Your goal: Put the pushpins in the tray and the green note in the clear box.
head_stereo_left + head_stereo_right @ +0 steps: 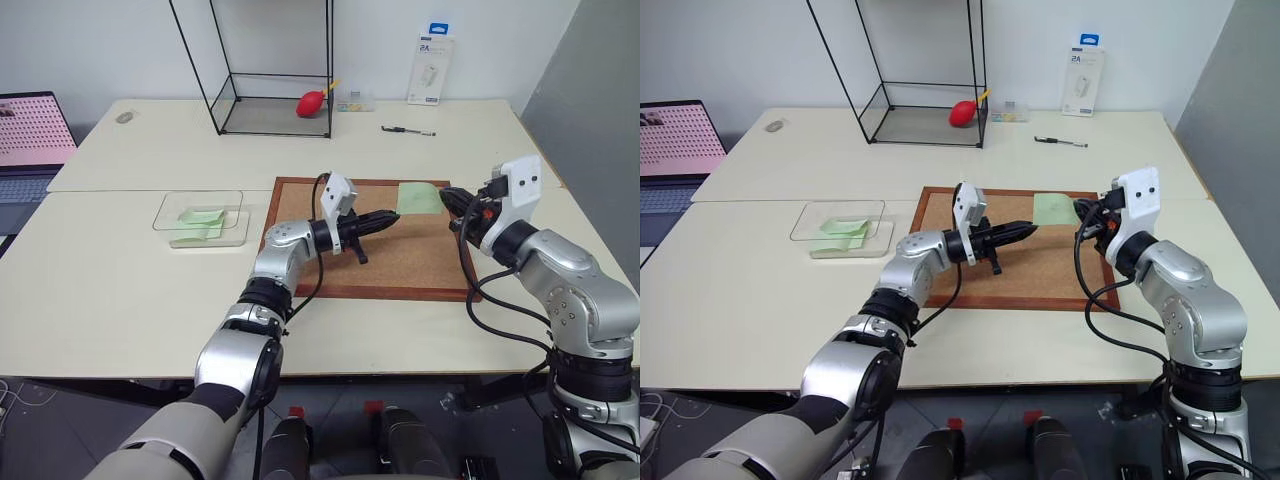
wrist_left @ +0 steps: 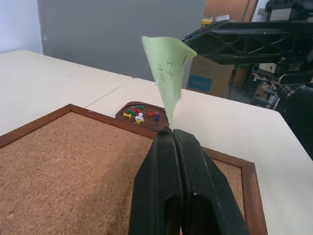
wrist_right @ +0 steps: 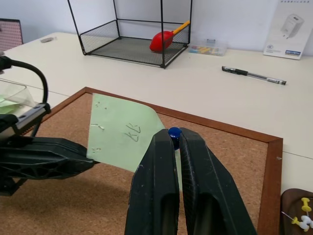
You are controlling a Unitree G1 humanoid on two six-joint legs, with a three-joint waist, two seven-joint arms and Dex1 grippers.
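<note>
Green note [image 3: 122, 132] hangs above the cork board [image 1: 300, 250], pinched in my left gripper [image 1: 392, 217], while my right gripper [image 3: 174, 142] grips a blue pushpin [image 3: 173, 132], so I should pull apart slowly, without tearing paper.

- Cream table [image 1: 120, 300], two tops pushed together, seam running across.
- Plain white wall [image 1: 110, 45] behind the far edge.
- Grey panel [image 1: 600, 90], far right.
- Tall black-framed open rack [image 1: 270, 70], far centre.
- Open laptop [image 1: 30, 150], far left.
- White retail package [image 1: 431, 68] leaning against the wall.
- Pen [image 1: 408, 131] beside it.
</note>
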